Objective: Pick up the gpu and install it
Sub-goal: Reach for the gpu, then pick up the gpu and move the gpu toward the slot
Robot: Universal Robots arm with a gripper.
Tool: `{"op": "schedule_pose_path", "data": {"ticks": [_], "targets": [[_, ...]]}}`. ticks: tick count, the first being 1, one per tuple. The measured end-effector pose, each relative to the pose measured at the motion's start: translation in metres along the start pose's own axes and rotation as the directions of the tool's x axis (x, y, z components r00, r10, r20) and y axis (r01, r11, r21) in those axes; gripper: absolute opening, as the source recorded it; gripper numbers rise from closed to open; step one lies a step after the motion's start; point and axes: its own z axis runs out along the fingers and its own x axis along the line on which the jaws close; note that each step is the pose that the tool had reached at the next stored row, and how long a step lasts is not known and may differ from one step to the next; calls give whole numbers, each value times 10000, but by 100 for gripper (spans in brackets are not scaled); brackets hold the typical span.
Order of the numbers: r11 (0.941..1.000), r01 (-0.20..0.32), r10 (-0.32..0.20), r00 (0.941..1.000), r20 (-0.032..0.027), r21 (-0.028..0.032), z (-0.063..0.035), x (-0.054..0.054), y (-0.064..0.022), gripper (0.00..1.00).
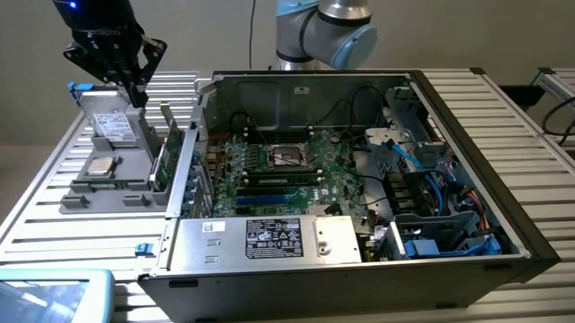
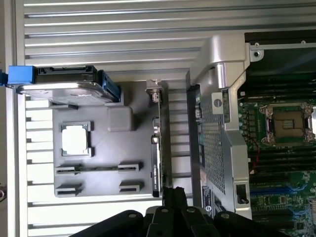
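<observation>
We see the claw (image 1: 137,96) pinched together, hanging above the grey moulded tray (image 1: 108,196) on the ribbed metal desk (image 1: 36,222). The gpu (image 1: 164,158), a flat green card, stands on edge in the tray, just beside the open black computer case (image 1: 359,289).

Matt black tool (image 1: 137,97), grey plastic holder (image 1: 108,196), ribbed metal table (image 1: 512,114).

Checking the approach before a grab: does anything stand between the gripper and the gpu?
Nothing visible does: the shut gripper hangs over the grey parts holder, close to the top edge of the upright gpu, with only air between them.
</observation>
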Motion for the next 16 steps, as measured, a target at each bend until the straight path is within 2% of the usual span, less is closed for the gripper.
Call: {"op": "schedule_pose_path", "data": {"ticks": [4,16], "targets": [[10000,1,-1,10000,1,0,67,4,-1,12],[10000,0,0,10000,0,0,69,5,0,12]]}}
